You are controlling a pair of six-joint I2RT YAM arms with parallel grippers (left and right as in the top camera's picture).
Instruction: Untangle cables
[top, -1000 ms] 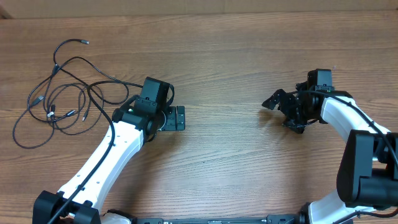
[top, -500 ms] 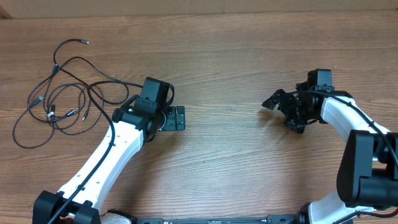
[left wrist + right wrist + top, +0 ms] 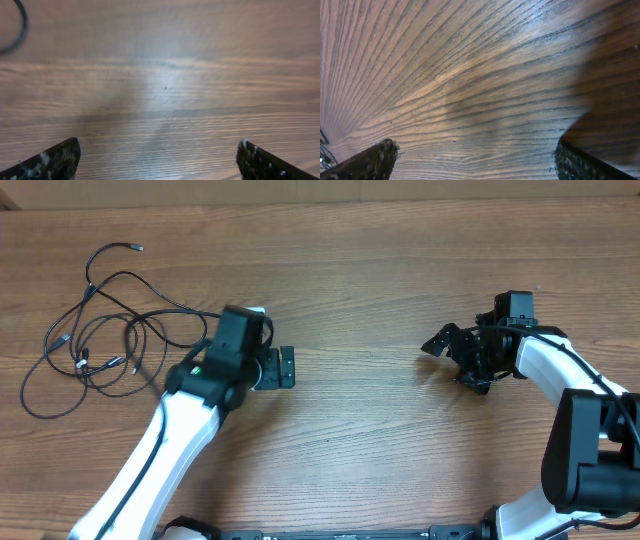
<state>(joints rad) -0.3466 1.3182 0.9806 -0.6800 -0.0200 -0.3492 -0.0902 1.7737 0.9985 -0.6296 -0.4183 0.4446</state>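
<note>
**Loose black cables lie at the left of a wooden tabletop, with both grippers open and empty**

The cables (image 3: 100, 330) are thin black cords spread in overlapping loops over the left part of the tabletop (image 3: 360, 280), toward its far left corner. One strand ends in a small grey plug tip that points right. A few more grey tips sit close together inside the loops, near the left edge. The nearest loop sags toward the front edge. On their right side, the cords run up to the left arm (image 3: 170, 440), which hides a short stretch of them from above. In the left wrist view, one curved piece of cable (image 3: 23, 27) crosses the upper left corner.

The left arm is white with black joints. It rises from the front edge and slants toward the middle of the tabletop. The left gripper (image 3: 288, 368) points right, away from the cables, over bare wood, with its jaws spread wide and nothing between them. Its two dark fingertips (image 3: 50, 162) sit in the bottom corners of the wrist view.

The right arm (image 3: 545, 365) bends in from the right edge, well apart from the cables. The right gripper (image 3: 448, 362) points left over bare wood, also spread wide and holding nothing.
</note>
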